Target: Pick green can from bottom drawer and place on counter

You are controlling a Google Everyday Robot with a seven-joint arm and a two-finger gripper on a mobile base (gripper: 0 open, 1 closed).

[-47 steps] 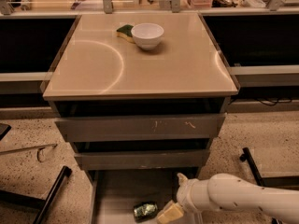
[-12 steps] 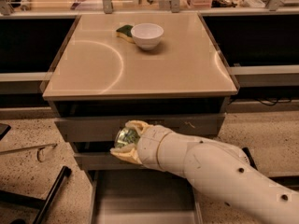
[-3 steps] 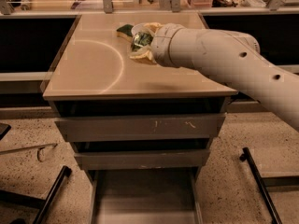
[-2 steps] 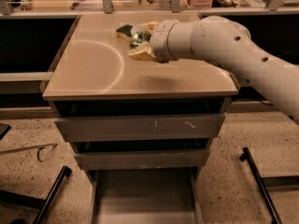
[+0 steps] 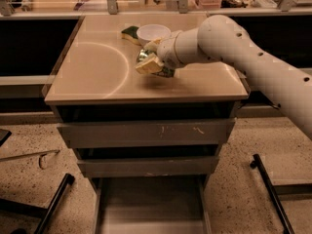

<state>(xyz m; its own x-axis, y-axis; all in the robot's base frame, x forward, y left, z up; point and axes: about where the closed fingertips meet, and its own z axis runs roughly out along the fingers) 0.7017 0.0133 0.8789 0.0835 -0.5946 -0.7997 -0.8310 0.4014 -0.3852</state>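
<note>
My gripper (image 5: pixel 148 59) is over the middle of the beige counter (image 5: pixel 92 77), its tan fingers closed around the green can (image 5: pixel 144 56). The can's shiny silvery end faces left and its dark-green body shows below the fingers, low over the counter top or touching it; I cannot tell which. The white arm reaches in from the right. The bottom drawer (image 5: pixel 148 204) stands pulled open below, with a bare grey floor.
A white bowl (image 5: pixel 152 32) and a green-yellow sponge (image 5: pixel 129 32) sit at the back of the counter, just behind the gripper. Two scuffed grey drawers (image 5: pixel 146 133) are shut above the open one. Black legs of other furniture stand on the speckled floor at both sides.
The gripper with the can has moved forward and down from beside the bowl toward the counter's middle. Before that it lifted the can out of the bottom drawer.
</note>
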